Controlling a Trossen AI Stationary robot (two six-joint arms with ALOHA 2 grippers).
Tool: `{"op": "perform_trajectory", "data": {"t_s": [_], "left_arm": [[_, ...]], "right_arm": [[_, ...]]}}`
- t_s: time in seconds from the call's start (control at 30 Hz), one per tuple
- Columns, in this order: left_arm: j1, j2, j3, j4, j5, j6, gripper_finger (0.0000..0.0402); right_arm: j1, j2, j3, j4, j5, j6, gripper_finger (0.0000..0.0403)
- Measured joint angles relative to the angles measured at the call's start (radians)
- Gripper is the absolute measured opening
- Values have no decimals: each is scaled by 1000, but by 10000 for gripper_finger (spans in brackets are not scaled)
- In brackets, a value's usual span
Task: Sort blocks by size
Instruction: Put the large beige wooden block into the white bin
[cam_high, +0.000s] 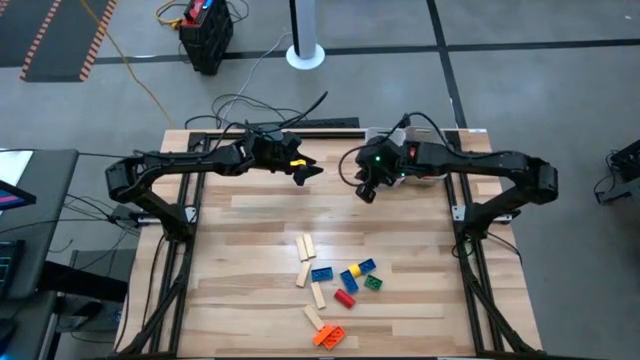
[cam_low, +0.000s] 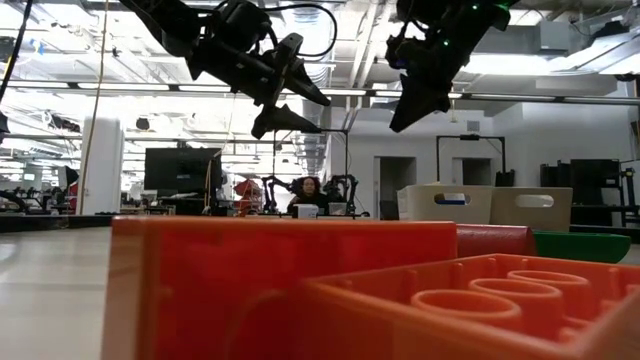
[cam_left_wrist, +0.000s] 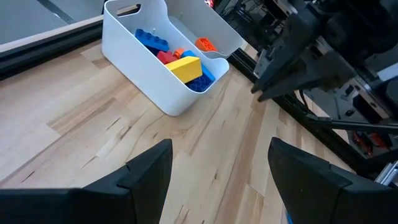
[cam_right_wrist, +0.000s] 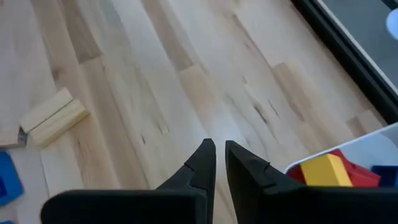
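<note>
Both arms hang above the far half of the table (cam_high: 250, 215), clear of the wood. Left gripper (cam_high: 312, 171) sits near the far edge, left of centre, jaws spread wide with nothing between them; its fingers (cam_left_wrist: 146, 171) frame bare boards. Right gripper (cam_high: 364, 191) hovers just right of centre, also toward the far edge, jaws nearly pressed together and holding nothing, only a thin slit between the fingertips (cam_right_wrist: 205, 155). A white bin (cam_left_wrist: 163, 68) stands at the far edge under the right arm, holding blue, red, yellow and orange bricks (cam_left_wrist: 184, 65); the right wrist view catches its rim with a yellow and a red brick inside. Loose blocks (cam_high: 335, 285) lie in a cluster toward the near edge, around the middle of the table's width, well apart from both grippers. In it: two wooden bars (cam_high: 305, 248) side by side on the far side, a blue brick (cam_high: 322, 274) just nearer, another bar (cam_high: 303, 275) beside it, a blue-and-yellow pair (cam_high: 353, 275), a blue brick (cam_high: 367, 266), a green brick (cam_high: 373, 283), a red brick (cam_high: 345, 298), two more bars nearer the edge, and an orange brick (cam_high: 328, 336) closest to the near edge. In the low view that orange brick (cam_low: 300, 290) fills the foreground, with red and green bricks behind it and two pale bins (cam_low: 485, 207) beyond. A person sits far back in the room.
</note>
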Motion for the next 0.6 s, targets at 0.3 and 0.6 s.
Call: {"op": "perform_trajectory", "data": {"t_s": [0.3, 0.6], "left_arm": [[0, 0, 0, -5, 0, 0, 254], [0, 0, 0, -16, 0, 0, 254]], "right_arm": [[28, -57, 0, -97, -125, -34, 67], [55, -66, 0, -171, -132, -72, 67]]}}
